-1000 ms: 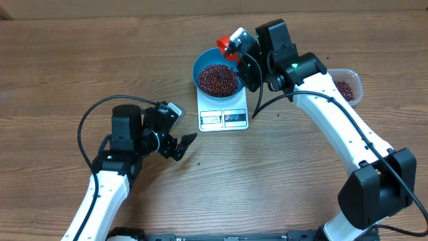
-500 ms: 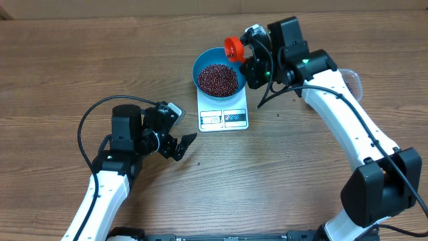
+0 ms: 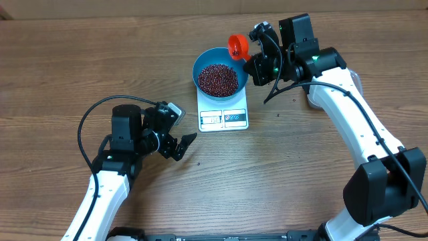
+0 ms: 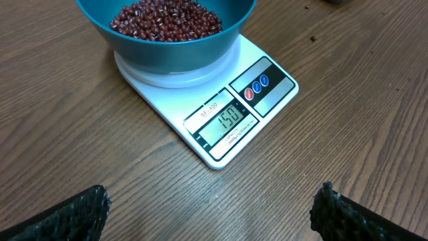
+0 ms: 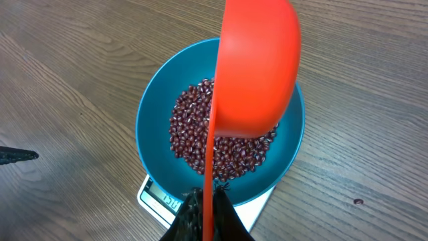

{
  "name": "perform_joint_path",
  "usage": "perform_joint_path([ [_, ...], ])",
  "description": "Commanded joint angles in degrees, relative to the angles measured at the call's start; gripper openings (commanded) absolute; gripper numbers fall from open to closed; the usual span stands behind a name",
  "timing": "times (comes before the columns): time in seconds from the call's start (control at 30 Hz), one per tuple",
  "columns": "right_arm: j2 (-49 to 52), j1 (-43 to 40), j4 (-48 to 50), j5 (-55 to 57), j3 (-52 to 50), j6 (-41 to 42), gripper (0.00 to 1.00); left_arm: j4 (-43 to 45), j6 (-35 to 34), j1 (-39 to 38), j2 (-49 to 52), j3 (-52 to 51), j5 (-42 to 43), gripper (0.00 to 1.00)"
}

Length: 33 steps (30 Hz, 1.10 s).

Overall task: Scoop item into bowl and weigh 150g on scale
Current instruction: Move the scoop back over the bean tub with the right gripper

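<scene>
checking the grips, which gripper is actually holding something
The right gripper, shut on the handle of the orange scoop near the bowl; the left gripper stands open and empty.

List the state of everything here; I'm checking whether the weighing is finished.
bowl: upright on the scale, partly filled.
beans: heaped inside the bowl.
scale: switched on, display reads 150.
scoop: held above the bowl's edge by its handle.
right tool: shut on the scoop handle.
left tool: open, empty, apart from the scale.
</scene>
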Motion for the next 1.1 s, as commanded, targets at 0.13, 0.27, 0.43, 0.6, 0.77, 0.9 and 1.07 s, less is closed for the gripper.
perform_joint_path([
  [0.13, -2.4, -1.4, 0.3, -6.4, 1.6, 2.5, 0.04, 0.2, -0.6, -0.4, 0.2, 0.2, 0.5, 1.0],
  [0.27, -3.9, -5.2, 0.0, -15.6, 1.6, 2.5, 0.04, 0.2, -0.6, -0.4, 0.2, 0.2, 0.5, 1.0],
  [0.43, -6.6, -12.5, -0.2, -28.4, 1.6, 2.5, 0.04, 0.2, -0.6, -0.4, 0.2, 0.2, 0.5, 0.99],
  [0.6, -7.6, -24.2, -4.7, -33.4, 1.6, 6.7, 0.04, 0.2, -0.6, -0.4, 0.2, 0.2, 0.5, 1.0],
  [0.77, -7.6, -34.5, -15.8, -23.3, 1.4, 6.3, 0.04, 0.2, -0.6, -0.4, 0.2, 0.2, 0.5, 0.99],
  [0.9, -7.6, -35.3, -20.2, -5.0, 0.6, 6.4, 0.04, 0.2, -0.6, -0.4, 0.2, 0.2, 0.5, 1.0],
  [1.07, -6.3, -29.9, -20.5, 16.0, -3.1, 7.4, 0.04, 0.2, -0.6, -0.4, 0.2, 0.2, 0.5, 1.0],
])
